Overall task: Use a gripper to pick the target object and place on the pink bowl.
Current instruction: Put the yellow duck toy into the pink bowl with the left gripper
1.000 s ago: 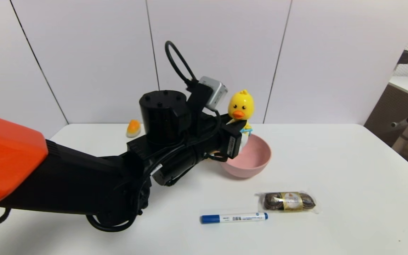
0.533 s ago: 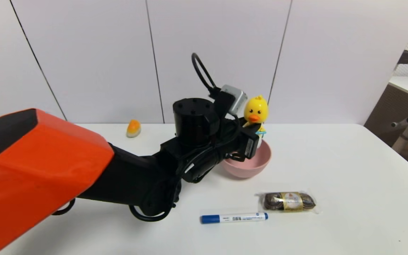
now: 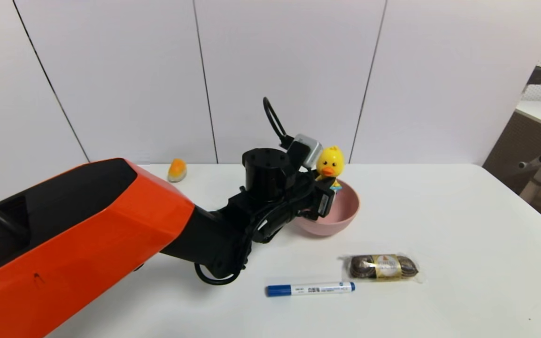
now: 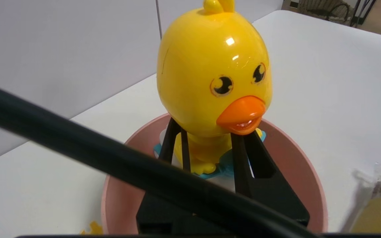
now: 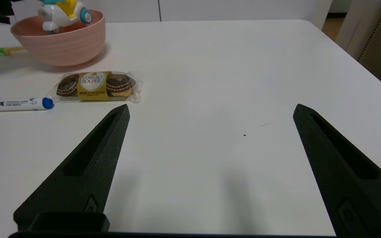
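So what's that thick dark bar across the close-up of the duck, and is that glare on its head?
Left wrist view: the bar is a black cable near the lens, soft-edged; the yellow duck carries small bright highlights. Right wrist view: the open right gripper casts faint shadows on the white table.

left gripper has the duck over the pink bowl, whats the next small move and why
Probably ease the left gripper a little lower, then open it. It is shut on the duck, which stands upright with its wheeled base about level with the rim of the pink bowl; whether it touches the bottom can't be told. Releasing low should keep it from tipping. The right gripper hangs open over the table.
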Tool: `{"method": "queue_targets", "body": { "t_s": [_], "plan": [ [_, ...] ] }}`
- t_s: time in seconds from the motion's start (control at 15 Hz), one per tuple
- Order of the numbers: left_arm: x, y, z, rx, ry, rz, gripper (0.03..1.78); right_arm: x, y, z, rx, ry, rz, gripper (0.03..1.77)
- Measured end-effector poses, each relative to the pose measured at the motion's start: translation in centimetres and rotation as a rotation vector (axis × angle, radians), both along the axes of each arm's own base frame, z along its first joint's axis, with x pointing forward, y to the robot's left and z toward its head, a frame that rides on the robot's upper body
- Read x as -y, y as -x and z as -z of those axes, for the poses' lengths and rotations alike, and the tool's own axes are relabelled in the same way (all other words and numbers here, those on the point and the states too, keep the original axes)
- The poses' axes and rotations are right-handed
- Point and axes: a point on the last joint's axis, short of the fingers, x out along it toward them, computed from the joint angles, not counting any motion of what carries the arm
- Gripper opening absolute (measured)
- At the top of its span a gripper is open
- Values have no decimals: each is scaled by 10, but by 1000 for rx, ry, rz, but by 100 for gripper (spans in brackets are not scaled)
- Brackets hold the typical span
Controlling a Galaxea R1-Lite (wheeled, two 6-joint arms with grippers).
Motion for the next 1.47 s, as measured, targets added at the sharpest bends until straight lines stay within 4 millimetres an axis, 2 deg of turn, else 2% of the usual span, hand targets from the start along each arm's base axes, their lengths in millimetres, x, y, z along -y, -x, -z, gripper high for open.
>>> {"method": "queue_targets", "body": {
  "t_s": [0.53, 0.6, 0.87, 1.13, 1.33, 1.47],
  "plan": [
    [1, -5, 10, -9, -28, -6, 38, 0, 0, 0, 0, 0, -1, 171],
    [2, -5, 10, -8, -25, -5, 46, 0, 0, 0, 0, 0, -1, 171],
    [1, -4, 6, -1, -18, -1, 96, 0, 0, 0, 0, 0, 0, 171],
    [-2, -2, -5, 16, -4, -1, 126, 0, 0, 0, 0, 0, 0, 171],
    [-14, 12, -31, 33, 9, 0, 140, 0, 0, 0, 0, 0, 0, 171],
    [-31, 28, -58, 46, 21, -4, 147, 0, 0, 0, 0, 0, 0, 171]
  ]
}}
